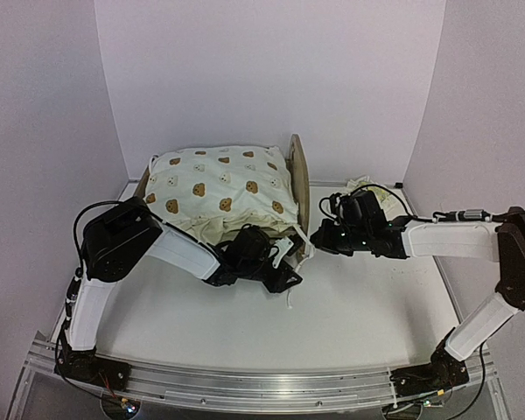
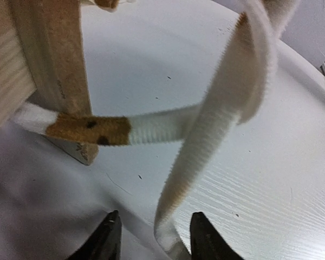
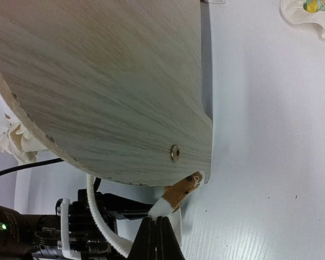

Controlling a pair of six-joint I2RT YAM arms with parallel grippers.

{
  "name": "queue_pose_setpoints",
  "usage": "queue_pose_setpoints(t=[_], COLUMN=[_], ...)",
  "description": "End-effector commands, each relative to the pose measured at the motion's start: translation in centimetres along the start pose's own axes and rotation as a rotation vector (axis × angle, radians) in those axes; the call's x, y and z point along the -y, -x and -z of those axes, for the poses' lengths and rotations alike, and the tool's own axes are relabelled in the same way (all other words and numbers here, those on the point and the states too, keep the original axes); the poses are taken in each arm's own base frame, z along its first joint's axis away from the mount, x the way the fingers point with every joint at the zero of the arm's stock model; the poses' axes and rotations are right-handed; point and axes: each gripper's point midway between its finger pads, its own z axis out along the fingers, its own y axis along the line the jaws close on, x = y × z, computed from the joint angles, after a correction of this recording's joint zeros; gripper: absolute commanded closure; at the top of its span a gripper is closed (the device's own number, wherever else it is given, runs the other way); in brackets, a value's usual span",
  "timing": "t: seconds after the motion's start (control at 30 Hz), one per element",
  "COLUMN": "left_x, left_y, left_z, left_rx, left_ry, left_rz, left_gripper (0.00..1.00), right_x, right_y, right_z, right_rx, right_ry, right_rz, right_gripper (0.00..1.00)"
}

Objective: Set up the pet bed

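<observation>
A light-wood arched pet bed point(image 1: 298, 171) stands far left, under a cream bear-print cushion point(image 1: 219, 188). At its near right leg the right gripper point(image 3: 156, 226) pinches a cream fabric tie point(image 3: 176, 194); the left gripper point(image 2: 151, 234) straddles it, fingers spread. Tying seems underway: the left should close next.

Close on the pet bed point(image 3: 97, 81) now: pale wood, matt, with fine straight grain, and a small shiny metal screw point(image 3: 175, 153) sits in the end board. The cushion point(image 1: 219, 188) is soft, creased cloth. The tie strap point(image 2: 168, 130) looks fuzzy and ribbed, a woven tape. The worktop point(image 2: 271, 179) is white and smooth, faintly glossy, with fine grain lines. The left pincer point(image 2: 154, 230) is black, matt plastic.
</observation>
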Motion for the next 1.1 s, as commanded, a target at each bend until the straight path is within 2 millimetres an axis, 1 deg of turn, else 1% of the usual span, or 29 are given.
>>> queue_pose_setpoints(t=[0.0,0.03,0.07,0.1,0.2,0.33,0.47,0.67,0.7,0.73,0.8,0.87,0.97,1.07], left_x=[0.0,0.0,0.0,-0.1,-0.1,-0.6,-1.2,-2.4,-2.7,-3.3,-4.9,-6.4,-8.8,-10.1], left_y=[2.9,3.0,3.1,3.1,3.5,3.0,2.9,2.9,3.0,3.0,3.0,2.7,1.3,-0.5], left_z=[-0.4,-0.4,-0.4,-0.3,1.0,3.1,5.0,6.2,6.4,6.6,7.3,7.9,9.0,9.9], left_rx=[0.078,0.081,0.082,0.082,0.093,0.086,0.074,0.053,0.046,0.04,0.022,0.0,-0.052,-0.094], left_ry=[0.014,0.013,0.015,0.021,0.042,0.097,0.159,0.236,0.247,0.27,0.342,0.391,0.471,0.508], left_rz=[-0.034,-0.037,-0.039,-0.037,-0.032,-0.02,-0.019,-0.017,-0.014,-0.011,-0.005,0.004,0.036,0.087], left_gripper=[0.76,0.88,0.97,1.0,1.0,1.0,1.0,1.0,1.0,1.0,1.0,1.0,1.0,1.0], right_x=[-0.6,-0.6,-0.6,-0.5,0.0,0.5,0.6,-0.1,0.0,0.1,-0.2,-0.5,-0.6,0.2], right_y=[1.1,1.1,1.2,1.2,1.8,2.9,4.4,7.5,7.7,7.9,8.7,9.1,8.6,7.8], right_z=[1.2,1.2,1.3,1.3,1.6,2.0,2.3,2.7,2.7,2.6,2.5,2.3,1.7,1.2], right_rx=[0.042,0.044,0.049,0.053,0.082,0.131,0.182,0.262,0.262,0.262,0.272,0.27,0.247,0.232], right_ry=[0.017,0.016,0.014,0.009,-0.018,-0.063,-0.107,-0.138,-0.15,-0.162,-0.16,-0.152,-0.138,-0.157], right_rz=[-0.01,-0.01,-0.009,-0.009,-0.01,-0.001,0.018,0.041,0.045,0.048,0.05,0.048,0.03,0.016], right_gripper=[1.0,1.0,1.0,1.0,1.0,1.0,1.0,1.0,1.0,1.0,1.0,1.0,1.0,1.0])
